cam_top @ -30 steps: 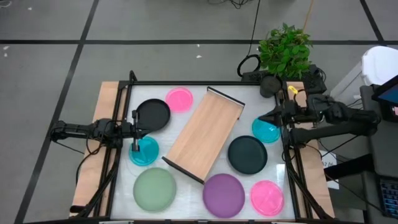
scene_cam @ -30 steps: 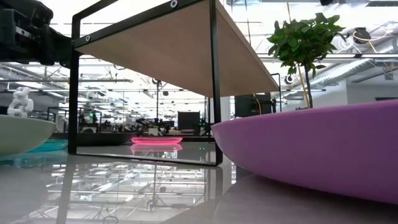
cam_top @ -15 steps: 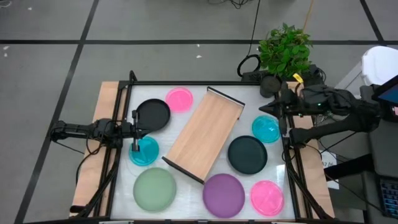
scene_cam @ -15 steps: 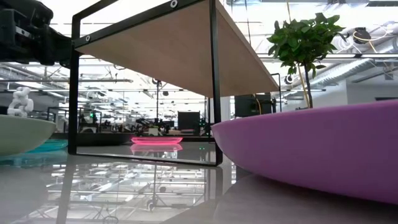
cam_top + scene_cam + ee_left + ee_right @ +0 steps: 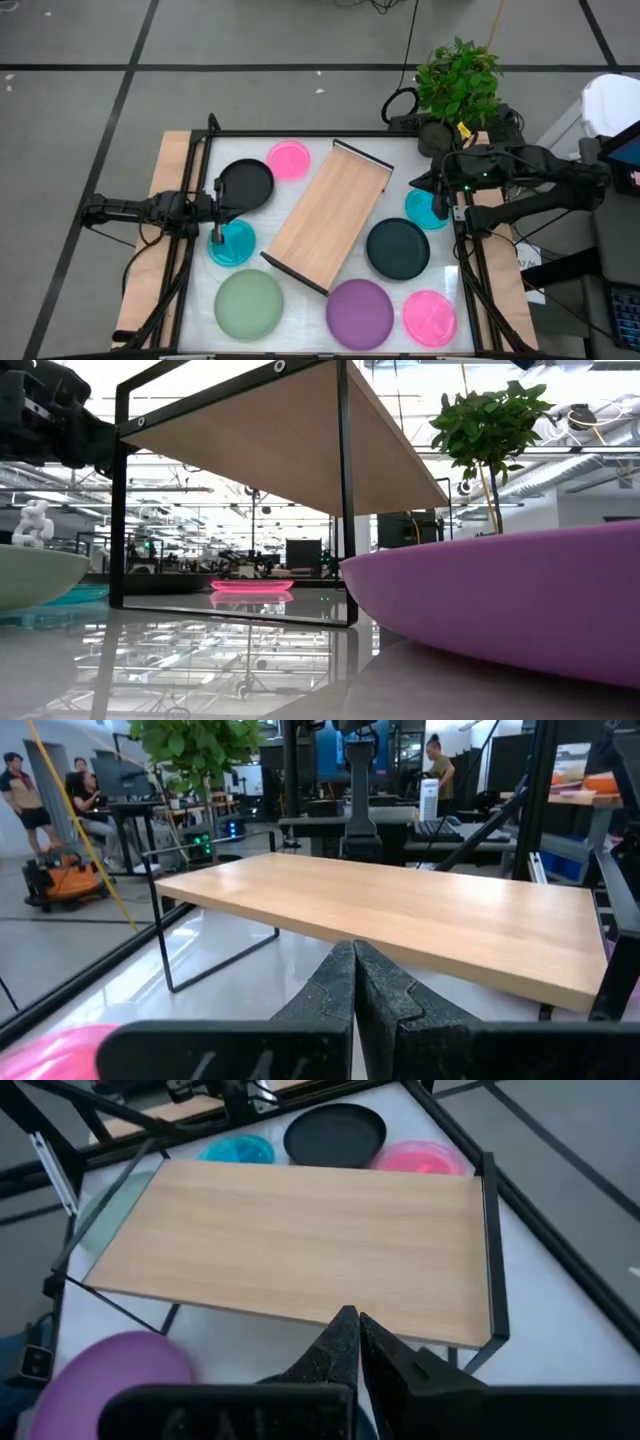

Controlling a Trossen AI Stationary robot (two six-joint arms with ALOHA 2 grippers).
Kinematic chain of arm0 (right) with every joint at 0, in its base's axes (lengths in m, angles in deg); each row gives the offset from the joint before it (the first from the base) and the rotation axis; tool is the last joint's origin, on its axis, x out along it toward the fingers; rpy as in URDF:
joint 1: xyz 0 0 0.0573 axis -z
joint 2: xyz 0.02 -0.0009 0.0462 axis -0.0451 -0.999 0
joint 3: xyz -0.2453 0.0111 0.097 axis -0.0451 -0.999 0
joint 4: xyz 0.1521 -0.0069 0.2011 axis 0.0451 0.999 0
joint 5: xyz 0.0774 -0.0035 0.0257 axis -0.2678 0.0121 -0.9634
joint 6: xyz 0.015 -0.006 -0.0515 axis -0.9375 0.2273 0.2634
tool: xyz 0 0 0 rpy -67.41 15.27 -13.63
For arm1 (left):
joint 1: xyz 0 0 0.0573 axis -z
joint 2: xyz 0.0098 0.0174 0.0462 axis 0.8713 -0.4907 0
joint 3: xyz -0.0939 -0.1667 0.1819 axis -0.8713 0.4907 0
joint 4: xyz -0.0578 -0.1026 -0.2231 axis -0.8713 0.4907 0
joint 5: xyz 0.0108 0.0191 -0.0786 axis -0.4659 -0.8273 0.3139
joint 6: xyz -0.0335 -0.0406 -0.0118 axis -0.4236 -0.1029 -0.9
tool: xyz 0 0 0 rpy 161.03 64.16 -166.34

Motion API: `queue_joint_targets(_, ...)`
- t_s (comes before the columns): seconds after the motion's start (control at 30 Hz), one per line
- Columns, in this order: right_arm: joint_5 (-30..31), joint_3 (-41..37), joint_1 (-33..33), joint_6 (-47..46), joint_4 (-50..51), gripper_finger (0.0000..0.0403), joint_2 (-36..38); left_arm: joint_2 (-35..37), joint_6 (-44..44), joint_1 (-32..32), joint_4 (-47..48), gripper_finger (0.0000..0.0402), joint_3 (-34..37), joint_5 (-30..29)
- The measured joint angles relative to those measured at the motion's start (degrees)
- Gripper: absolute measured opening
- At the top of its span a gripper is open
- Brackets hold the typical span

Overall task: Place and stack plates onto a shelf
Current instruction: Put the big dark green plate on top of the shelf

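White tabletop (image 5: 300, 300): left gripper (image 5: 217, 210) clenched, empty, at left edge between black plate (image 5: 246, 184) and cyan plate (image 5: 232, 243). Empty shelf (image 5: 330, 215) lies diagonally at centre. Right gripper (image 5: 438, 185) clenched, empty, above second cyan plate (image 5: 425, 210) near right edge

Robotics lab, open-plan: desks (image 5: 120, 815), monitors (image 5: 120, 778), seated people (image 5: 85, 795), potted plant (image 5: 458, 80), cables.

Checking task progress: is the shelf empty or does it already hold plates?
Empty. The shelf shows bare wood in the high and right wrist views; every plate, like the purple plate, lies on the table around it.
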Motion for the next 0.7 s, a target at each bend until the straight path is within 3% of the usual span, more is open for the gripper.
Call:
queue_joint_targets(0.37,-0.05,-10.93,-2.93,-3.45,-6.20,0.0000,1.31,0.00,-2.23,0.00,-0.05,0.0001,-0.56,-0.20)
queue_joint_targets(0.7,-0.07,-19.24,-4.73,-3.49,-13.87,0.0000,1.36,-2.39,-7.12,-0.02,11.36,0.0001,-12.92,-0.15)
